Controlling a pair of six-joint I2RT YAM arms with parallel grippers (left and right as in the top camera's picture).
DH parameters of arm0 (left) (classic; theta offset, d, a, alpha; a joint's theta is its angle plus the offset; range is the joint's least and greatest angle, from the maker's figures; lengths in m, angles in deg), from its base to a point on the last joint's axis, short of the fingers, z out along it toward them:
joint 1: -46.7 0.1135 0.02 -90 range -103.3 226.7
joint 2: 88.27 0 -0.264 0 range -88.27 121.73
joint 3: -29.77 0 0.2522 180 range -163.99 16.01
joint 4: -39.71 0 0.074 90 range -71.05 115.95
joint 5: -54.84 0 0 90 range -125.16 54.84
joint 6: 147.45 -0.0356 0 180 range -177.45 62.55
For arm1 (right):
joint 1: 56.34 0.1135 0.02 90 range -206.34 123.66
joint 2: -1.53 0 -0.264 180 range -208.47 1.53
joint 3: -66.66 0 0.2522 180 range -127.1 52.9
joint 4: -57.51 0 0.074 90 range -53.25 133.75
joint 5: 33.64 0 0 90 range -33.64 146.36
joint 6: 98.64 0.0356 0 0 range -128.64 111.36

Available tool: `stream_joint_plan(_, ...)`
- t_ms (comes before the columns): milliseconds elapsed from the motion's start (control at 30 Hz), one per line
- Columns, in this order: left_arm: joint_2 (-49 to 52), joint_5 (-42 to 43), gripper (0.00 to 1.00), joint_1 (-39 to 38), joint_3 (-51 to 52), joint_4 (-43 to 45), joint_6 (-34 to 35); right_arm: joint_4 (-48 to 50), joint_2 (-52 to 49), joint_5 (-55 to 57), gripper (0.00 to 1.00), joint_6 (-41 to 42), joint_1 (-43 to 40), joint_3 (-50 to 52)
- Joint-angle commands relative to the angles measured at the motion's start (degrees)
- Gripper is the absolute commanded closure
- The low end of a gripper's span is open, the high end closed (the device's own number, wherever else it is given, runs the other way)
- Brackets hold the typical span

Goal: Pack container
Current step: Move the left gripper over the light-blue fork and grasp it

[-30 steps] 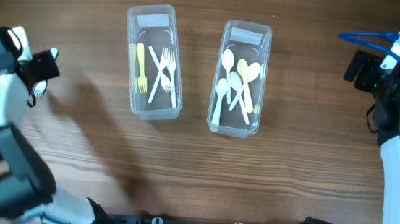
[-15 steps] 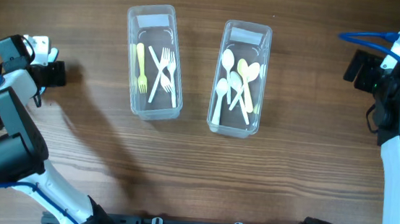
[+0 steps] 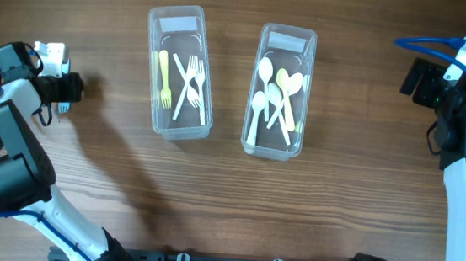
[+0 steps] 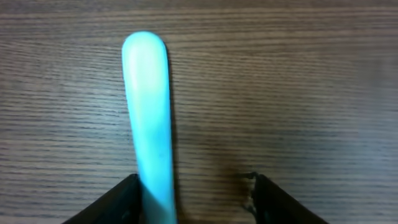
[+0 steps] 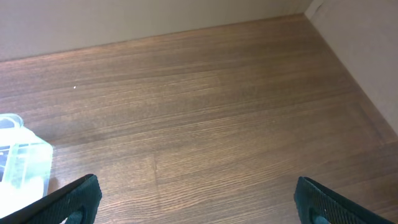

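The left gripper (image 4: 193,179) sits low over the brown wooden table (image 3: 227,198) at its left side, well apart from both containers. Its jaws stand apart. A pale blue plastic utensil handle (image 4: 148,112) runs out from between them, close against the inner edge of the finger (image 4: 121,199) on the picture's left side. A wide gap of bare wood separates the handle from the other finger, so the claw is open rather than clamped on it. Only the rounded end and shaft of the handle show, so it cannot be told whether it belongs to a fork or a spoon. In the overhead view, a small pale tip shows just beside the black gripper head.

Near the middle of the table stand two clear rectangular plastic containers, side by side and a little apart. The left container (image 3: 150,64) holds one yellow fork (image 3: 163,78) and several white forks (image 3: 191,83) lying loosely crossed. The right container (image 3: 251,132) holds a loose pile of white and pale yellow spoons (image 3: 274,100).

The right gripper (image 5: 196,186) hangs above bare wood at the table's right side, well apart from the containers. Its two black fingertips are spread wide with nothing between them. A corner of the right container shows at the left edge of the right wrist view.
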Motion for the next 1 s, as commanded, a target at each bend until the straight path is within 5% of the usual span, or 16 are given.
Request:
stream_joint_plan(0,3.19,7.5,0.5,-0.24,2.21,-4.39,0.61,0.2,-0.26,0.11,0.0,-0.61,0.02,-0.17)
stream_joint_plan(67,3.19,7.72,0.56,-0.24,2.21,-4.35,4.26,0.2,-0.26,0.11,0.0,-0.61,0.02,-0.17)
stream_joint_plan(233,3.17,7.72,0.89,-0.22,2.19,-4.28,11.56,0.2,-0.26,0.11,0.0,-0.61,0.02,-0.17)
stream_joint_plan(333,3.17,7.74,0.95,-0.24,2.19,-4.13,14.71,0.2,-0.26,0.11,0.0,-0.61,0.02,-0.17)
stream_joint_plan(667,-1.46,11.23,0.96,-0.24,2.08,-2.43,24.74,0.2,-0.26,0.11,0.0,-0.59,0.02,-0.17)
stream_joint_plan(967,-2.4,11.34,0.96,-0.28,2.1,-3.72,25.05,0.2,-0.26,0.11,0.0,-0.61,0.02,-0.17)
